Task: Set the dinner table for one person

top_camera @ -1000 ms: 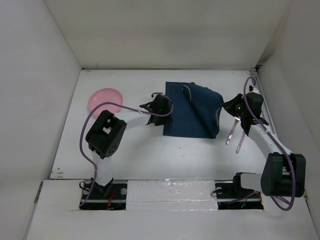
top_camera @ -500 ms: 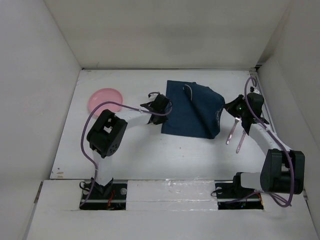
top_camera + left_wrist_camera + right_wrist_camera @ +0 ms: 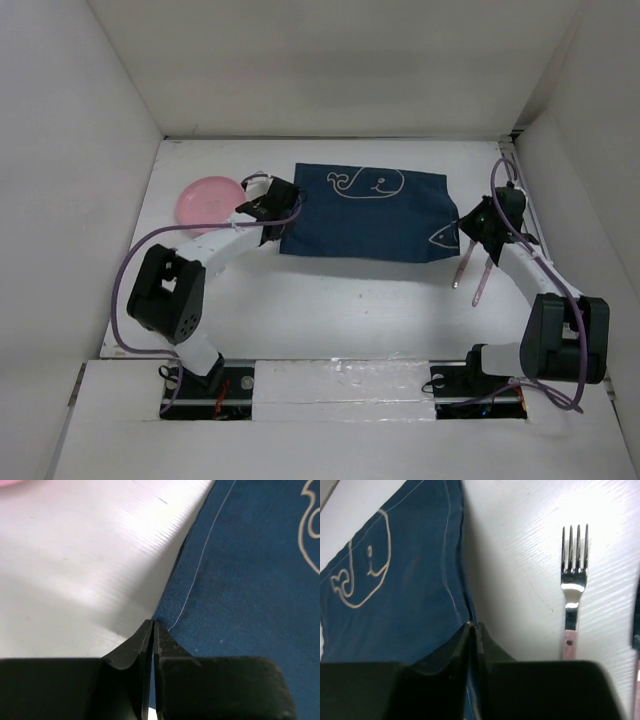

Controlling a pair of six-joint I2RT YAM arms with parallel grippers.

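A navy placemat (image 3: 365,214) with white fish drawings is held spread out above the white dinner table (image 3: 330,300). My left gripper (image 3: 277,222) is shut on the placemat's near left corner (image 3: 172,620). My right gripper (image 3: 462,232) is opening at the placemat's right edge (image 3: 465,611). A pink plate (image 3: 206,201) lies at the far left, left of my left gripper. A fork (image 3: 461,267) with a pink handle lies right of the placemat and shows in the right wrist view (image 3: 572,585). A second pink-handled utensil (image 3: 481,281) lies beside it.
White walls enclose the table on the left, back and right. The arm bases stand at the near edge (image 3: 340,385). Purple cables loop off both arms.
The placemat was folded over itself; now it hangs unfolded between my grippers. My left gripper has moved left, drawing its corner out. My right gripper has barely moved.
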